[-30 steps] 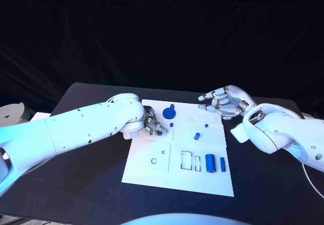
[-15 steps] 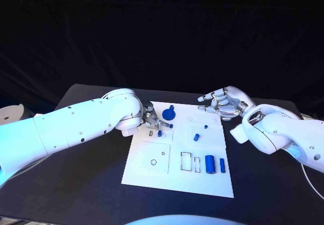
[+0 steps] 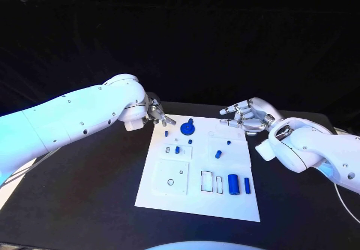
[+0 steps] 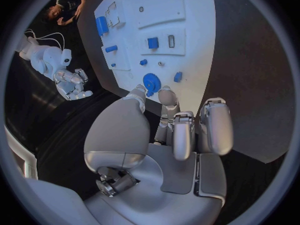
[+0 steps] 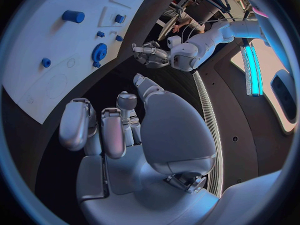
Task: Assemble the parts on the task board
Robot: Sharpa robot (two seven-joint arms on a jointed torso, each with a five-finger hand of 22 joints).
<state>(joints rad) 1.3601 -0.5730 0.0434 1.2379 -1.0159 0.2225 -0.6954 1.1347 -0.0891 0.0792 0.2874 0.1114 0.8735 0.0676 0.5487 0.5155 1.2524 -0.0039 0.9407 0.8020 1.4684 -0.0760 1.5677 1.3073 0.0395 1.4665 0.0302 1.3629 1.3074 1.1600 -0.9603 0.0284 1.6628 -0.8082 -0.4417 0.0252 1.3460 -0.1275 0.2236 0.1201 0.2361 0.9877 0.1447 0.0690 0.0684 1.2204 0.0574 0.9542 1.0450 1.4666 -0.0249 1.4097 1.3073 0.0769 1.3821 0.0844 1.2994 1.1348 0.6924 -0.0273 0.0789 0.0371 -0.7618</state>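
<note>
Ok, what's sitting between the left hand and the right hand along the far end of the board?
In the head view, the blue gear-like disc stands on the task board, between the left hand and right hand; bare white board either side.

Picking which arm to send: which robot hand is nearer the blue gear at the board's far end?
Left. The left robot hand hovers off the board's far left corner, close beside the blue gear. The right robot hand hangs past the far right corner, farther off.
</note>
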